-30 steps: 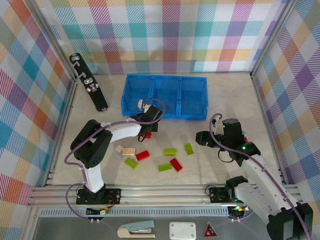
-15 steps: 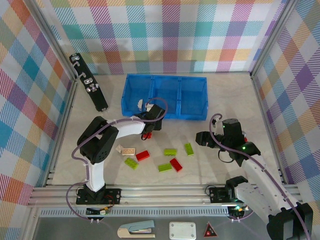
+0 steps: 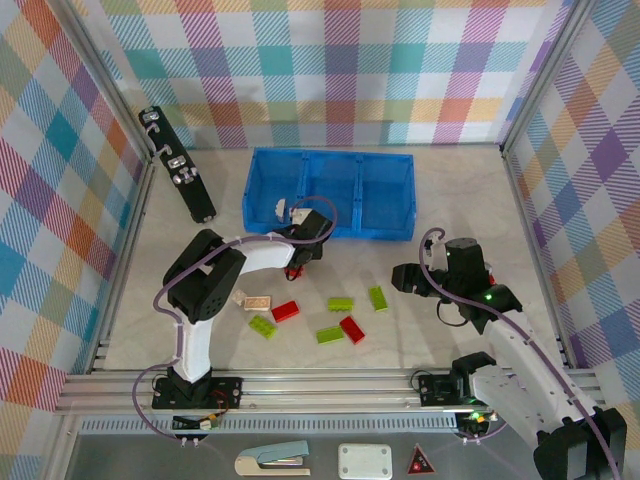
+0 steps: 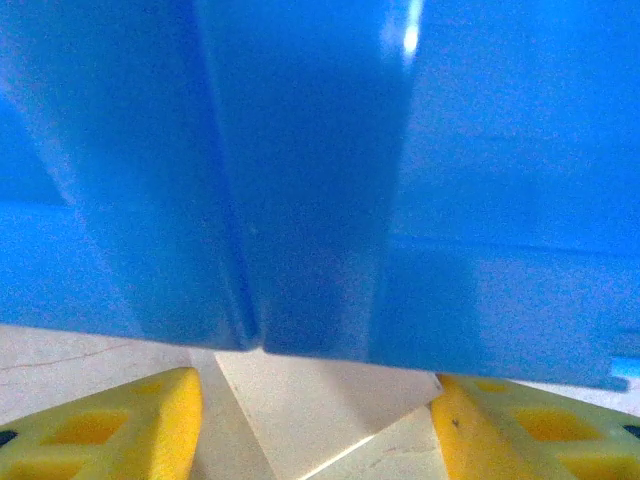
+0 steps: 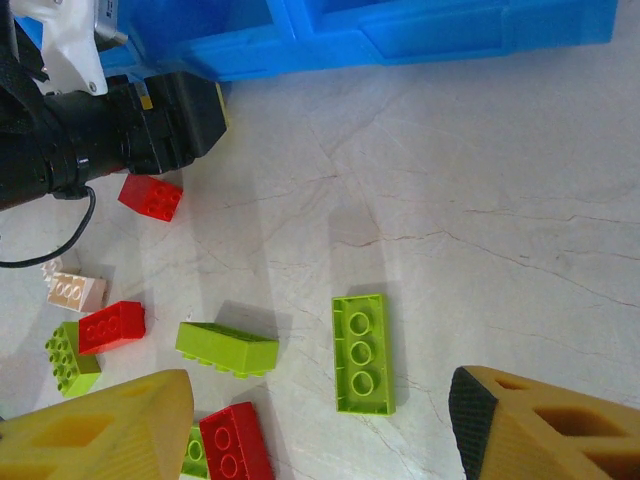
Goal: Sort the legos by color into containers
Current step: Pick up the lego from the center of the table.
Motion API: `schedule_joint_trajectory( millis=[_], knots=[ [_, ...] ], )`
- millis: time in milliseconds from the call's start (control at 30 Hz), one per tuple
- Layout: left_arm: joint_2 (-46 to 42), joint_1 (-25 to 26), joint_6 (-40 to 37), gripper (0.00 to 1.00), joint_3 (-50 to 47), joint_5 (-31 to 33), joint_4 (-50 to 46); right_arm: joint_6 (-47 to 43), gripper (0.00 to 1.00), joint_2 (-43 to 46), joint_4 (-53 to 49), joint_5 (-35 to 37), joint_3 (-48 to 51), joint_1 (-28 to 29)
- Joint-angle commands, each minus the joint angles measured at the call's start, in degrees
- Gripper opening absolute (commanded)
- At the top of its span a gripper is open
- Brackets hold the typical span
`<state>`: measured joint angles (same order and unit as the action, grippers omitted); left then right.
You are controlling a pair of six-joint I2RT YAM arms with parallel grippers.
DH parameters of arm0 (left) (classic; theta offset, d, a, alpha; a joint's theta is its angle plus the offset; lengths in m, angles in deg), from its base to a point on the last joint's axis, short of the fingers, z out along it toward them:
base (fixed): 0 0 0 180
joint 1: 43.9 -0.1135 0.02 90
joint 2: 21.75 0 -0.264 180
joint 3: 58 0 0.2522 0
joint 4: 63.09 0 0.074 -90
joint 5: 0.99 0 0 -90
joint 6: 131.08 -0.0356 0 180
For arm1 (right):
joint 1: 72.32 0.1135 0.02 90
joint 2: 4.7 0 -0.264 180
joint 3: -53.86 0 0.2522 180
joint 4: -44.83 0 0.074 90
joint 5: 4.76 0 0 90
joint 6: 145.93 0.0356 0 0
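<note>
Watching left gripper (image 4: pixel 320 425) spread wider: fingers now parted, empty, nose close up to blue tray (image 3: pixel 380 232) front wall. Red brick (image 5: pixel 150 197) lies on table (image 3: pixel 450 200) just beside it, outside compartments. Right gripper (image 5: pixel 320 430) parted, empty, near lime brick (image 5: pixel 362 352). We judge sorting barely begun.

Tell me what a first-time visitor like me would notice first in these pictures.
The bright blue tray at the back of the table stands out first, set against rainbow-checked walls. In front of it small bricks lie scattered, among them a red lego and a lime green lego. The left gripper is open, right up against the tray's near wall.
</note>
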<state>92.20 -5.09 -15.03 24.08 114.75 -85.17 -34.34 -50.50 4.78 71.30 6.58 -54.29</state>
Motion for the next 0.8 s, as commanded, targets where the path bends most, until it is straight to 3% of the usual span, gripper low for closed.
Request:
schedule_joint_trajectory(
  millis=[0,267,767],
  knots=[
    [2.06,-0.57,1.41,0.58,0.25,1.25,1.7,-0.92,0.7,0.47,-0.57,0.35,-1.69,0.35],
    [0.95,-0.66,0.42,0.45,-0.28,0.97,1.48,-0.84,0.7,0.55,-0.65,0.32,-1.45,0.34],
    [-7.73,-0.65,-2.89,0.41,-5.2,-1.28,-1.54,-0.23,0.7,1.86,-0.77,0.36,-0.35,0.34]
  ],
)
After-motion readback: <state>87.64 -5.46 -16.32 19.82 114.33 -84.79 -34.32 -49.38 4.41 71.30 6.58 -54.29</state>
